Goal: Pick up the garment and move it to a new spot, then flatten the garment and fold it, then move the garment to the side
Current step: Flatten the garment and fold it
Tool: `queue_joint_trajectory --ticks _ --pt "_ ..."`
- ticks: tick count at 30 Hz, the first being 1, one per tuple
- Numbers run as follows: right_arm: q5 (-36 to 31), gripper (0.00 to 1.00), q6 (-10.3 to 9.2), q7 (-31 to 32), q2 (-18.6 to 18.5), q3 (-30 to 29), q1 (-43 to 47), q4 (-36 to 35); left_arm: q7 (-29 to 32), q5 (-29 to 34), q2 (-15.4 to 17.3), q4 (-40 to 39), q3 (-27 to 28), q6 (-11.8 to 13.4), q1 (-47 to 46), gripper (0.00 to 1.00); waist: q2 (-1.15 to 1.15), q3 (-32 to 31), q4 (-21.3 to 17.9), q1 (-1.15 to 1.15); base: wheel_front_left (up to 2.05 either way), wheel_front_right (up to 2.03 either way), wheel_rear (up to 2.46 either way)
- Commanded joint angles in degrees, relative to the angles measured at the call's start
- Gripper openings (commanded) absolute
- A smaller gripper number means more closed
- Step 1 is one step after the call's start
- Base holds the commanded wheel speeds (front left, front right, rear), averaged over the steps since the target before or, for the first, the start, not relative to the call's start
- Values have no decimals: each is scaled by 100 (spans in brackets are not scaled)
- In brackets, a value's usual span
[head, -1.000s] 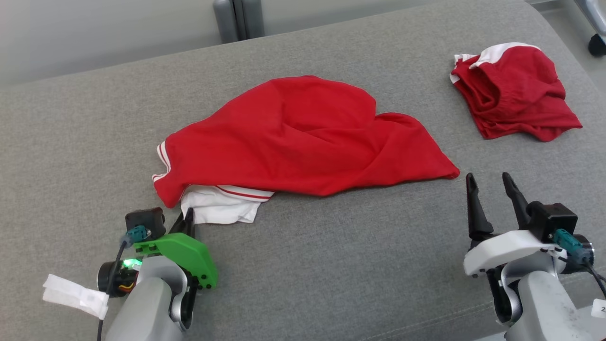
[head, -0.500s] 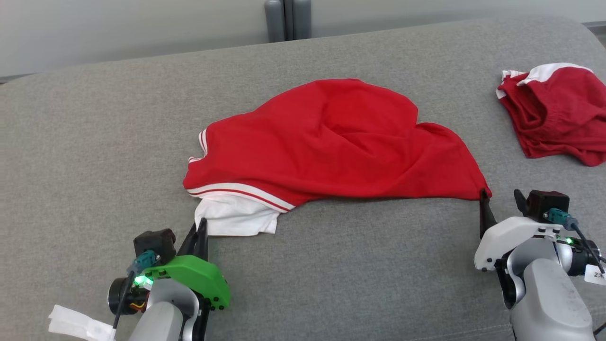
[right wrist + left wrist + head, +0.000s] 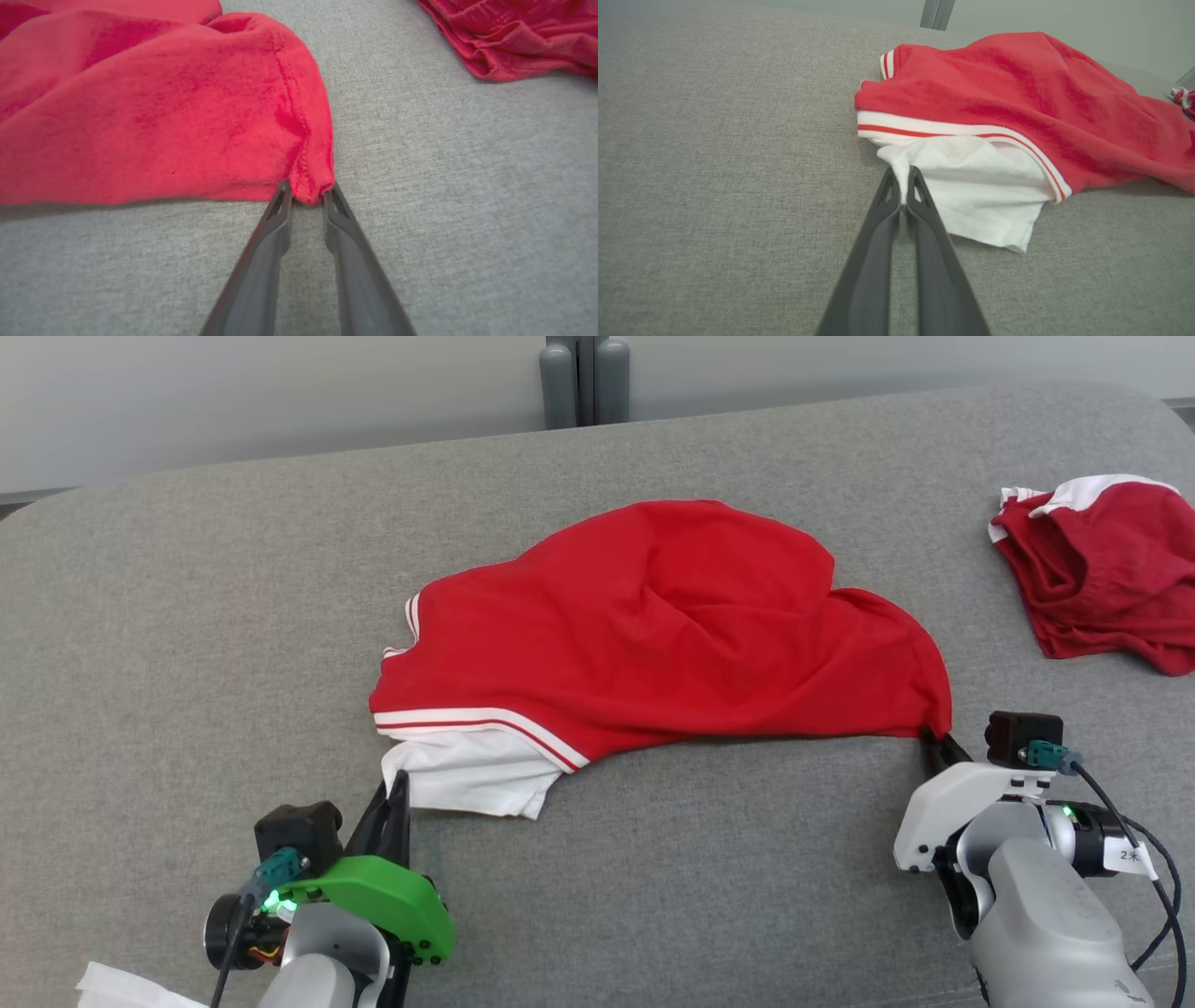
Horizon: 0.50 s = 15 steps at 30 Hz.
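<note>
Two corners of the red garment (image 3: 653,635) are pinched by the left end effector (image 3: 902,175) and the right end effector (image 3: 306,191), so flattening and folding look not yet done.

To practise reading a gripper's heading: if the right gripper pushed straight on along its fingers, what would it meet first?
The red garment: the right gripper pinches its hemmed corner, with cloth bunched directly ahead.

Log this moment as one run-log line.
left claw: shut on red garment, white corner | right claw: closing on its red hem corner | red garment: crumpled on grey surface | other garment: apart, far right
</note>
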Motion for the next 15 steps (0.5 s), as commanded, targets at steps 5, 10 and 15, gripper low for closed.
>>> queue_joint_trajectory --ticks 5,10,15 --pt "159 0 -9 -236 -24 121 -224 193 50 -12 144 -275 5 105 179 0 0 -97 -69 0 0 0 0" --pt "470 0 -9 -404 -23 324 -280 67 -49 45 249 -611 49 152 223 0 0 -247 -127 0 0 0 0" --pt "1160 0 -9 -463 -21 781 -126 -430 -82 93 390 -1128 138 211 143 0 0 -471 -185 0 0 0 0"
